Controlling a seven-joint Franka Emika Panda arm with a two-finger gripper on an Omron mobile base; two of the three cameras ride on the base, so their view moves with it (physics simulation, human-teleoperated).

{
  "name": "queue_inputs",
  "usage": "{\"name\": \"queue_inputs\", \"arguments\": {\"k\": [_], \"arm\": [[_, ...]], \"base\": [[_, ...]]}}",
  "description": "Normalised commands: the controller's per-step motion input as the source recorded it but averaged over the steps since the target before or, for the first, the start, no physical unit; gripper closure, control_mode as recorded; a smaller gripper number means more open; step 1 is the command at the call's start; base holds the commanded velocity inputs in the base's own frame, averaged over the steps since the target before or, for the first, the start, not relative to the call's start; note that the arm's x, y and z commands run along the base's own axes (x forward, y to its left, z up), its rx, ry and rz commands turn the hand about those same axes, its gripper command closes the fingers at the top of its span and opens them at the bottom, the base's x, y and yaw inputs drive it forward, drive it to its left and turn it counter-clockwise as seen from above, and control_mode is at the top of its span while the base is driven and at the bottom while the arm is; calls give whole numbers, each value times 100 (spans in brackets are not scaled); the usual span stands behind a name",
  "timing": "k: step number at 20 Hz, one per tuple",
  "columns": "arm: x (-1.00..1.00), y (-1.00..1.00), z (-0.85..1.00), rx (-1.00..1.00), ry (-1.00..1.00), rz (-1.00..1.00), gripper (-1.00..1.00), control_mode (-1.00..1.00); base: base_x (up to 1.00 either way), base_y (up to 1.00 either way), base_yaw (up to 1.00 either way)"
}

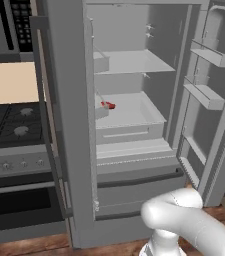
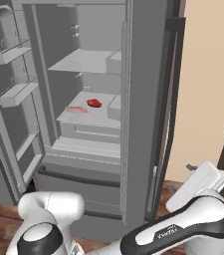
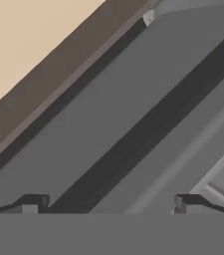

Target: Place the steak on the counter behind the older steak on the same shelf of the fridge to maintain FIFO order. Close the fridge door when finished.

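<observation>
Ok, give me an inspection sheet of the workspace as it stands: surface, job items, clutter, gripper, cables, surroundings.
Surface: shelf in fridge, pale grey, raised front lip.
Job's things: red steak on the shelf toward the back; paler steak nearer the front. Both fridge doors stand open.
Clutter: nothing seen.
Grippers: gripper open, empty, facing a grey fridge panel with a dark handle.
Cables: nothing seen.
Surroundings: stovetop left of the fridge, wooden floor.

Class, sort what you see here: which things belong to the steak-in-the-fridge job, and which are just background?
Belongs to the job:
- fridge, doors open
- shelf
- red steak on it
- paler cut beside it
- hand, open, empty

Background:
- gas stovetop
- oven
- door bins
</observation>
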Motion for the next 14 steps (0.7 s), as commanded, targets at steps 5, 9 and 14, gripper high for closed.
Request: {"name": "queue_inputs", "arguments": {"k": [5,9,14], "arm": [[56,-6,-19,0,0,19,-100,-100],[58,-5,-30,0,0,21,-100,-100],[41,-3,-26,1,-2,23,-100,-100]], "base": [[0,0,0],[0,0,0],[0,0,0]]}}
